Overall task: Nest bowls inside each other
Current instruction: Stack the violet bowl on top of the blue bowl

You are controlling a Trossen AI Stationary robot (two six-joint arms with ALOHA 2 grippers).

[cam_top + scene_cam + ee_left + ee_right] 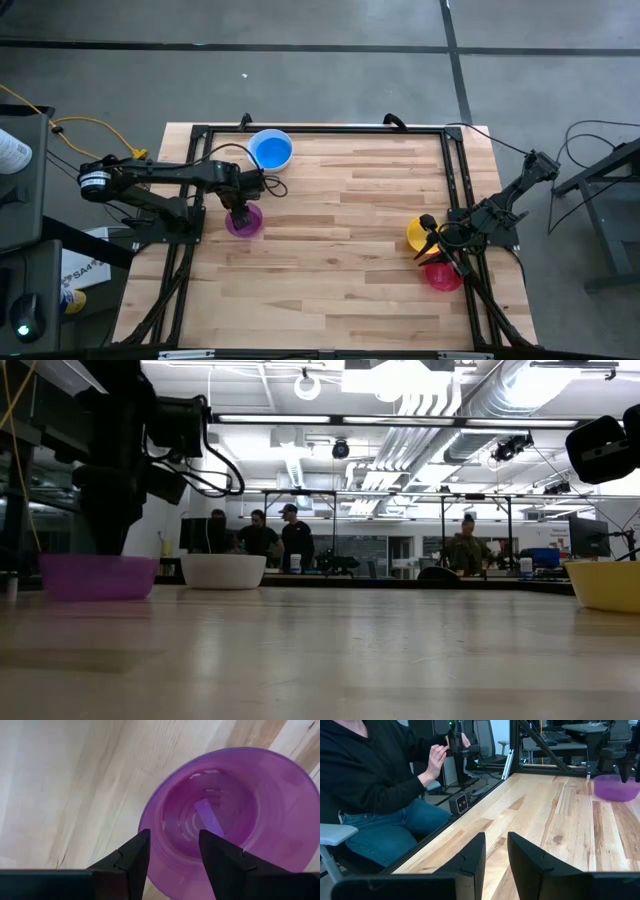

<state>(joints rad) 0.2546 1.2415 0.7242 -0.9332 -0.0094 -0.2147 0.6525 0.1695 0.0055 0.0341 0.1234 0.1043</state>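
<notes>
1. the left tool [172,851] hangs over the small round purple plastic bowl [244,221] at the wooden desk's [340,250] left side, fingers apart astride its near rim.
2. the right tool [496,854] waits with fingers parted, holding nothing, by the yellow bowl [418,234] and red-pink bowl [442,276].
3. the blue bowl [270,150] sits near the far edge.

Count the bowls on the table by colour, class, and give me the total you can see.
Blue bowl: 1
Purple bowl: 1
Yellow bowl: 1
Red-pink bowl: 1
Total: 4
</notes>
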